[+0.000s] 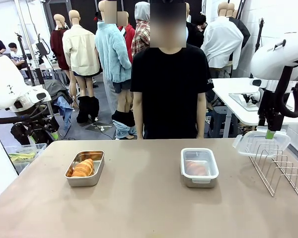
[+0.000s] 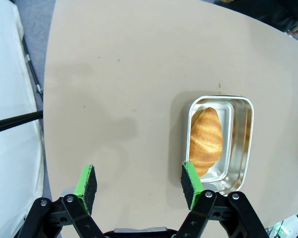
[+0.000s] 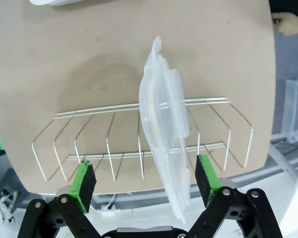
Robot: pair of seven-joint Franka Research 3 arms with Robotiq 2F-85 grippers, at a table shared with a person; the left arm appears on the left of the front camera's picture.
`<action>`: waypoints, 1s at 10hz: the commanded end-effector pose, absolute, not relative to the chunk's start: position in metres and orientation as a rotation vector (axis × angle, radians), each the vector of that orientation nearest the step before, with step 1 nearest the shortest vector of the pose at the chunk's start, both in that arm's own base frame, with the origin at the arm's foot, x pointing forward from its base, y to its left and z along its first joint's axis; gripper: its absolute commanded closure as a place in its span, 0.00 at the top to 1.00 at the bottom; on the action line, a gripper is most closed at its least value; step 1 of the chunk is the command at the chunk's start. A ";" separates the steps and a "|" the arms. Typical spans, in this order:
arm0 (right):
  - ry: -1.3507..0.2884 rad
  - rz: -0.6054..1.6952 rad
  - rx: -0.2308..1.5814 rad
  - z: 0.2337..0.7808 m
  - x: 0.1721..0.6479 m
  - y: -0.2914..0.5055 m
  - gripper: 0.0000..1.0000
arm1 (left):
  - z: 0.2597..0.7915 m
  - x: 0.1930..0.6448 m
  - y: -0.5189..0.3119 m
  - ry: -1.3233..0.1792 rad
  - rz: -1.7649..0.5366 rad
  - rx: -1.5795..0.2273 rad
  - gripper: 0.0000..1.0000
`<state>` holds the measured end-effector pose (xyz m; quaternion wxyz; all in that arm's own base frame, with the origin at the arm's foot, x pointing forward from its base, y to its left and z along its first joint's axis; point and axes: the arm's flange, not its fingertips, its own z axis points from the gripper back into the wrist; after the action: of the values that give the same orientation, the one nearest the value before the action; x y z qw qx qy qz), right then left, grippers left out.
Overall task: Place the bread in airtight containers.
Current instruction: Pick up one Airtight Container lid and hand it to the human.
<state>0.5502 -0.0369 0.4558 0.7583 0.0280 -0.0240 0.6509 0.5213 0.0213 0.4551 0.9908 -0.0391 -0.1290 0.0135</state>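
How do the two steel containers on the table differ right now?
The left container is open, no lid, its croissant plainly visible; the right container has a clear lid on, its croissant only a blurred shape through the plastic. The left one sits slightly skewed, the right one squarer to the table edge. Both are shiny rounded-corner tins holding one croissant.
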 end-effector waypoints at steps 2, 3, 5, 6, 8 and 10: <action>-0.039 1.373 0.107 0.440 0.557 -0.029 1.00 | 0.457 0.521 0.022 -0.263 0.029 -0.077 0.88; -0.032 1.364 0.102 0.435 0.558 -0.029 1.00 | 0.457 0.521 0.022 -0.263 0.029 -0.077 0.88; -0.034 1.351 0.080 0.430 0.561 -0.029 1.00 | 0.457 0.521 0.022 -0.263 0.029 -0.077 0.88; -0.037 1.332 0.068 0.425 0.565 -0.030 1.00 | 0.457 0.521 0.022 -0.263 0.029 -0.077 0.88; -0.051 1.333 0.093 0.422 0.566 -0.031 1.00 | 0.457 0.521 0.022 -0.263 0.029 -0.077 0.88; -0.064 1.326 0.092 0.423 0.565 -0.032 0.61 | 0.457 0.521 0.022 -0.263 0.029 -0.077 0.88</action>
<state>0.5616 -0.0334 0.4234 0.7813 0.0383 -0.0143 0.6228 0.5213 0.0213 0.4551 0.9908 -0.0391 -0.1290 0.0135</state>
